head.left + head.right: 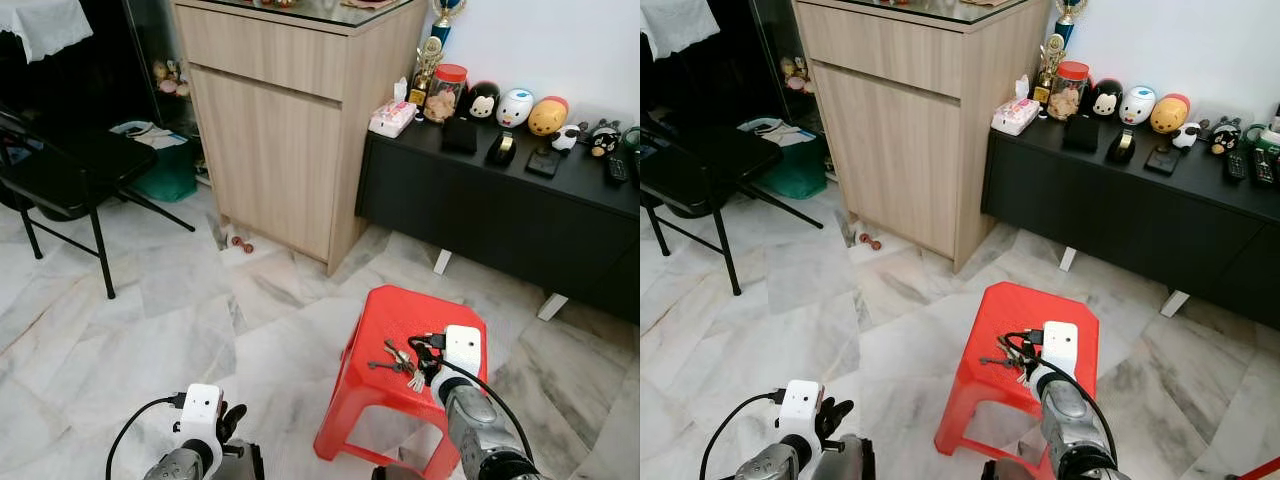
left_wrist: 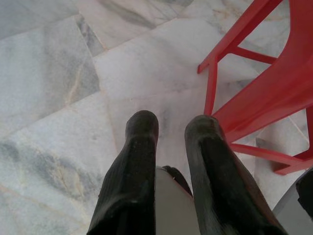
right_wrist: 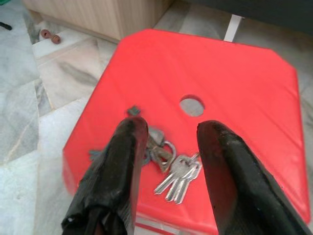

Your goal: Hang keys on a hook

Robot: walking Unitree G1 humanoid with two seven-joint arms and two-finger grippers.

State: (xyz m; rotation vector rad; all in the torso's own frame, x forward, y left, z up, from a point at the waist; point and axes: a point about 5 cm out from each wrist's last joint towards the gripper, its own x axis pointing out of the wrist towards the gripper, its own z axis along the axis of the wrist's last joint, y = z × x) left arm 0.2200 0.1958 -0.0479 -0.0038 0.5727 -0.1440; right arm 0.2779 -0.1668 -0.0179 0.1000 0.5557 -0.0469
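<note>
A bunch of silver keys [image 3: 178, 171] on a ring lies on the seat of a red plastic stool [image 1: 400, 305], near its front edge. My right gripper [image 3: 168, 129] hovers just above the keys, open, with one black finger [image 3: 128, 147] over the dark keys and the other [image 3: 222, 152] beside the key blades. In the left eye view the right gripper [image 1: 421, 356] hangs over the keys [image 1: 397, 361]. My left gripper [image 2: 170, 122] is held low over the marble floor to the left of the stool, open, with nothing between its fingers.
A tall wooden cabinet [image 1: 290, 110] stands behind the stool. A low black sideboard [image 1: 500, 205] with figurines and jars runs along the wall on the right. A black folding chair [image 1: 60, 170] stands at the far left.
</note>
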